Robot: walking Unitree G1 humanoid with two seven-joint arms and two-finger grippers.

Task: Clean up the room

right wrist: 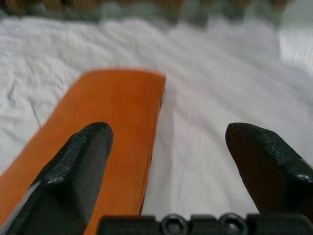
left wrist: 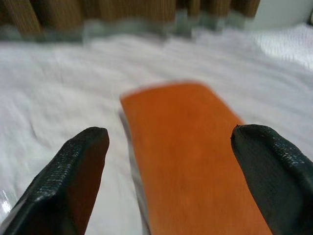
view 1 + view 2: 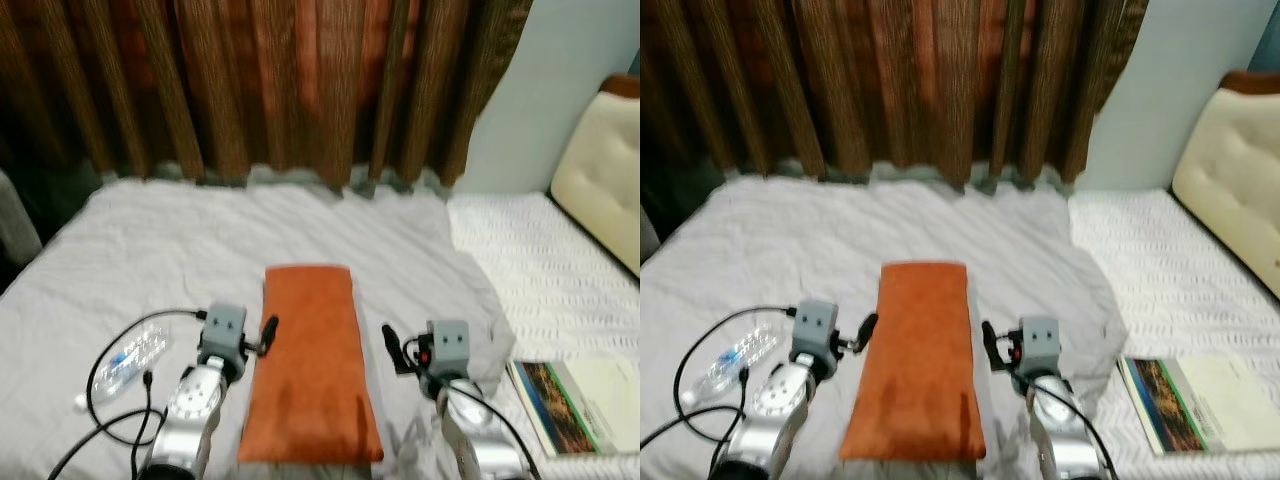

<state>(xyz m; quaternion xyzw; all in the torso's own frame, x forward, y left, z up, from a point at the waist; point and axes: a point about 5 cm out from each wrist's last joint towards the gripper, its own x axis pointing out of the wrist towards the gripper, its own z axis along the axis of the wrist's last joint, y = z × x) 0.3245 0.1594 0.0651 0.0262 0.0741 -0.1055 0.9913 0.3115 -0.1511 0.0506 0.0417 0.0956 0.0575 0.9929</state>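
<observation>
An orange cushion (image 3: 310, 365) lies lengthwise on the grey bed sheet (image 3: 150, 240), between my two arms. My left gripper (image 3: 268, 332) hovers at the cushion's left edge, and in the left wrist view its fingers (image 2: 73, 181) stand wide apart with the orange cushion (image 2: 190, 156) ahead between them. My right gripper (image 3: 392, 348) hangs just right of the cushion; its fingers (image 1: 73, 171) are spread too, the orange cushion (image 1: 107, 127) lying partly between them. Neither holds anything.
An empty plastic bottle (image 3: 128, 358) lies on the sheet at my left. A magazine (image 3: 575, 400) rests on the white mattress at right. Brown curtains (image 3: 280, 80) hang behind the bed; a cream headboard (image 3: 600, 175) stands far right.
</observation>
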